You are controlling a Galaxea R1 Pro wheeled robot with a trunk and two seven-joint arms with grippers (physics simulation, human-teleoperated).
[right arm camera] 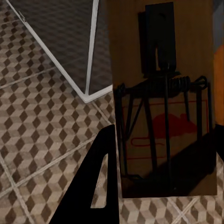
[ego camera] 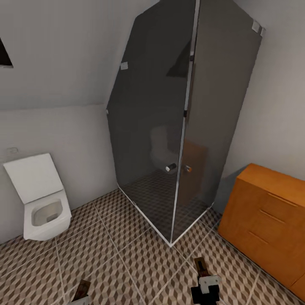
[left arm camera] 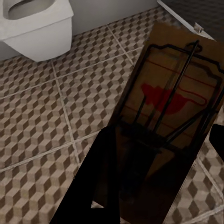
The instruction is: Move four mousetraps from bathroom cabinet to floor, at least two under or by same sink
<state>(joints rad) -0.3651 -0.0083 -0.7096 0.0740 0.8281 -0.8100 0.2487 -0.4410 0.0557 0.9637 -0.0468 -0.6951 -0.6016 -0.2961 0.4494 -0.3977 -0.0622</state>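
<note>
flat wooden mousetraps (left arm camera: pixel 170 100), cube-patterned floor (ego camera: pixel 114 254)

shower enclosure (ego camera: pixel 178 127) at centre rear, in the corner, standing on the bathroom floor (ego camera: pixel 127 262). toilet (ego camera: pixel 42 203) to its left, against the left wall. cabinet (ego camera: pixel 267 220) to its right, against the right wall. left gripper (ego camera: pixel 82 292) low at front left with a mousetrap (left arm camera: pixel 172 107) between the fingers, above tiles near the toilet. right gripper (ego camera: pixel 205 288) low at front right with a second mousetrap (right arm camera: pixel 163 107), between enclosure corner and cabinet.
</note>
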